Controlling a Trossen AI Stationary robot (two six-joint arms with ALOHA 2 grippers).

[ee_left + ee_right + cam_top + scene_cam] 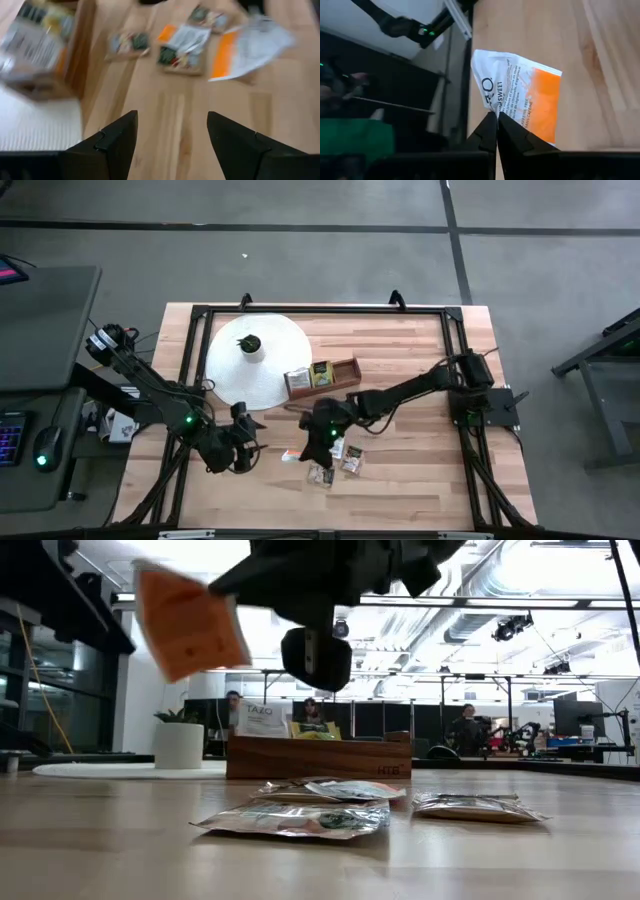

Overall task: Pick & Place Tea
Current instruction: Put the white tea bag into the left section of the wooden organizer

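My right gripper (pixel 496 125) is shut on an orange-and-white tea sachet (pixel 520 97), held high above the table (pixel 190 620). Four more tea sachets (pixel 338 460) lie below it, one on top of another, and show in the low view (pixel 300 820) in front of the long brown box (pixel 318 755). The box (pixel 322 375) holds a few sachets upright. My left gripper (pixel 170 135) hovers open over bare wood near the table's left front (pixel 248 455), with nothing between its fingers. My right gripper pinches the orange-and-white sachet at its white end, on the edge (pixel 495 109), between its two shut fingertips. The fingers slant down from the table's right side. The sachet sticks out beyond the fingertips, tilted and lifted clear of the table.
A large white round disc (pixel 262 370) with a small potted plant (pixel 249 345) lies at the far left, beside the box. A black frame (pixel 320 310) runs round the table. Bare wood lies near the front edge (pixel 400 490).
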